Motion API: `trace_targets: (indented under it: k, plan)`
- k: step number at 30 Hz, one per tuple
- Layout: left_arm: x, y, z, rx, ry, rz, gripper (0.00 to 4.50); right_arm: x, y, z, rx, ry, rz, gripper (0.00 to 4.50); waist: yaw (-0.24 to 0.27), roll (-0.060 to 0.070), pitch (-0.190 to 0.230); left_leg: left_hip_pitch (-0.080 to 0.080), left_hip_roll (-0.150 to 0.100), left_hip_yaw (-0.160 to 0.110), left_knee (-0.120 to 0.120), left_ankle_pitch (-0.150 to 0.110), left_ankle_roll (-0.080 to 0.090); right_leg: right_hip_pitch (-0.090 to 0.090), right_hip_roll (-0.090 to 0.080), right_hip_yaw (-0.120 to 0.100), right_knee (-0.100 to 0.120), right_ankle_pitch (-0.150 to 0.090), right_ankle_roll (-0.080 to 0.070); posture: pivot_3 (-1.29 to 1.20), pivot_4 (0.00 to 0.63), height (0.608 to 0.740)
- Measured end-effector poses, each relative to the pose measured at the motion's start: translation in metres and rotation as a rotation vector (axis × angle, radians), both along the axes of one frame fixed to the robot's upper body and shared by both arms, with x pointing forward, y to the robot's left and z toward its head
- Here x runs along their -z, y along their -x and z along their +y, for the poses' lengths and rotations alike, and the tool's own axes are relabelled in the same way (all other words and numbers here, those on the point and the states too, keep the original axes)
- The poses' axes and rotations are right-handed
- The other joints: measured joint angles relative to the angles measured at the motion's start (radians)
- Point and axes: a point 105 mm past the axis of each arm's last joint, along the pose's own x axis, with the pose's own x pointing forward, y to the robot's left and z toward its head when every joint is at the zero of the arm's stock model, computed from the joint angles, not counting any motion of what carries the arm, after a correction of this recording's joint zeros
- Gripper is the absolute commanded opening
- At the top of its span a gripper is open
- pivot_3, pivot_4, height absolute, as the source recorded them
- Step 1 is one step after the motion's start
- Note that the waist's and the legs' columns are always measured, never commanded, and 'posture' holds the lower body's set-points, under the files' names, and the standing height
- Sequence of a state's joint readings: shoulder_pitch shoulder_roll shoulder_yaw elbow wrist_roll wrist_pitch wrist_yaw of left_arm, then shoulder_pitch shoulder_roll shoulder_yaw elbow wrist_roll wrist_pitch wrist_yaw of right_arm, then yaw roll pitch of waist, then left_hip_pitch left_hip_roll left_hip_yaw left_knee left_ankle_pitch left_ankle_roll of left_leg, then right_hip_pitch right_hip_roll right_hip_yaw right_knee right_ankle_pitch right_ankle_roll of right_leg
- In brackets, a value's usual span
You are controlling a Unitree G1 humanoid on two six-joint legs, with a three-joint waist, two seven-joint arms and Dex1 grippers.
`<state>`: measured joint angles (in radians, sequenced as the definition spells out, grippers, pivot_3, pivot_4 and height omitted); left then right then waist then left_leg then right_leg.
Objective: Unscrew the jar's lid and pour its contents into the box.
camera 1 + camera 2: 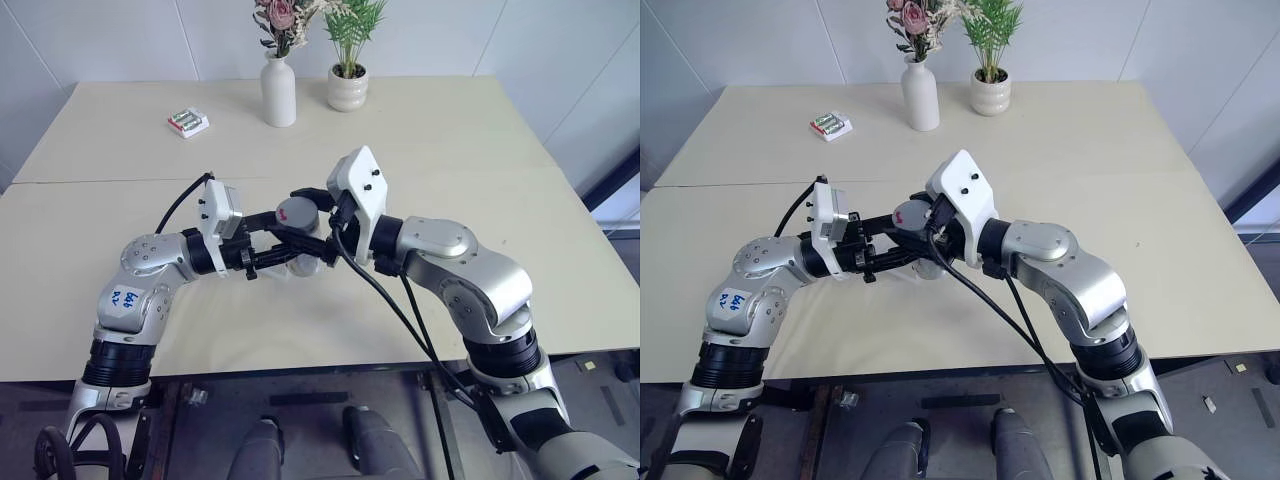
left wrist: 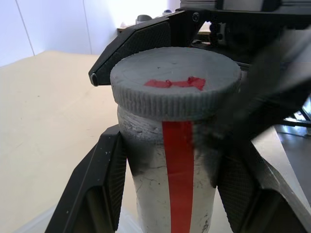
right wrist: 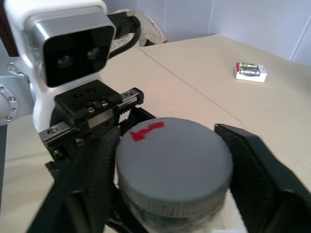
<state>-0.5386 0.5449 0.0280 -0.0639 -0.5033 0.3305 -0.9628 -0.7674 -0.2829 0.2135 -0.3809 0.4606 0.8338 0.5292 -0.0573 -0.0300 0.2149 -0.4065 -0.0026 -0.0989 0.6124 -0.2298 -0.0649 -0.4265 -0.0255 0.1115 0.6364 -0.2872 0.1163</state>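
Observation:
My left gripper is shut on the jar, a silvery cylinder with a red stripe, and holds it upright above the middle of the table. The lid, a grey ribbed cap with a red mark on top, sits on the jar. My right gripper comes in from the other side, and its fingers are closing around the lid's rim. The contents are hidden inside the closed jar. A strip of clear plastic, the box's edge, shows low beside the jar; the rest of the box is covered by the grippers.
At the table's far side stand a tall white vase with flowers and a white ribbed plant pot. A small pack of green batteries lies at the far left. A seam crosses the tabletop behind the arms.

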Motion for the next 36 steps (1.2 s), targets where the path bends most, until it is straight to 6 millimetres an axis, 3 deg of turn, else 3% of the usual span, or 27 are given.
trace_targets:
  k: [12, 20, 31, 36]
  plan:
    - [-0.001, 0.002, 0.000, 0.015, 0.000, -0.008, 2.22, -0.002, 0.001, -0.003, -0.064, -0.046, 0.052, 2.59, 0.001, 0.000, 0.000, 0.000, 0.000, 0.000, 0.000, 0.000, 0.000, 0.000, 0.000, 0.000, 0.000, 0.000, 0.000, 0.00, 0.150, 0.740]
    - [-0.002, 0.016, -0.017, 0.187, 0.007, -0.018, 2.22, -0.007, 0.016, -0.024, -0.347, 0.034, 0.049, 2.59, -0.002, 0.000, 0.000, 0.000, 0.000, 0.000, 0.001, 0.001, 0.001, 0.000, 0.001, 0.000, 0.001, 0.000, 0.000, 0.00, 0.150, 0.740]
    - [-0.007, 0.020, -0.031, 0.314, 0.028, -0.026, 2.22, -0.020, 0.017, -0.024, -0.592, 0.103, 0.023, 2.59, 0.000, 0.000, 0.000, 0.001, -0.001, 0.000, 0.001, 0.001, 0.001, 0.000, 0.000, 0.000, 0.003, 0.000, 0.000, 0.00, 0.150, 0.740]
    - [-0.003, 0.020, -0.035, 0.328, 0.023, -0.013, 2.22, -0.017, 0.017, -0.025, -0.638, 0.124, 0.021, 2.59, 0.000, 0.000, 0.000, 0.001, -0.001, 0.000, 0.001, 0.001, 0.001, 0.000, 0.000, 0.000, 0.003, 0.000, 0.000, 0.00, 0.150, 0.740]
